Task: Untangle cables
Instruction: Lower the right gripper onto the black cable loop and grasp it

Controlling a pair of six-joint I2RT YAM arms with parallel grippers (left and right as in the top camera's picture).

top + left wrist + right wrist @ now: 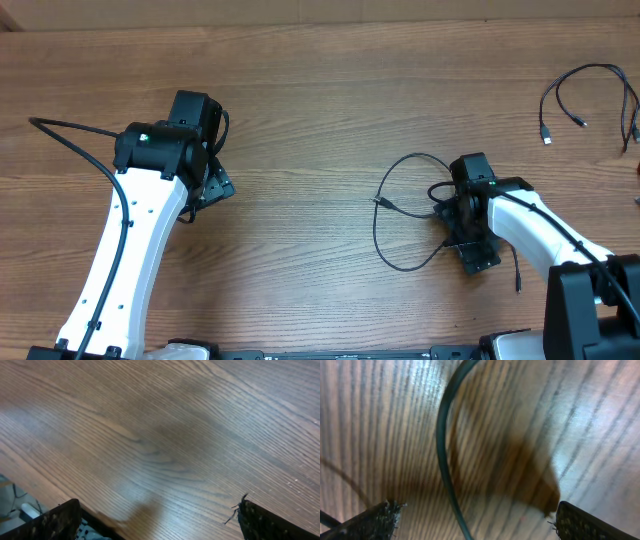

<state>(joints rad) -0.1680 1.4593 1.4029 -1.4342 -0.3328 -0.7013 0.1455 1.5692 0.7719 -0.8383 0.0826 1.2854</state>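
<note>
Brown wood-grain table (320, 80), seen from above and from both wrists.

Left gripper (212, 187): poised over bare wood at the left of the table, well apart from every cord. In the left wrist view its fingers (55, 522) stand wide apart with only table between them.

Looped cable (377, 230): a thin black cord right of centre, laid in an open oval whose long axis runs from the near side of the table to the far side. A free end crosses the oval, its small plug tip pointing left. The right side of the loop disappears under the right gripper.

Right gripper (465, 240): directly over the loop's right side. In the right wrist view the fingers (375, 520) are spread wide, and the cord passes between them in a curve. Whether it touches either finger cannot be told, and nothing is clamped.

Second cables (590, 68): thin black cords at the far right corner, arched and loose, their ends hanging toward the near side. One ends in a silvery tip (547, 136).
</note>
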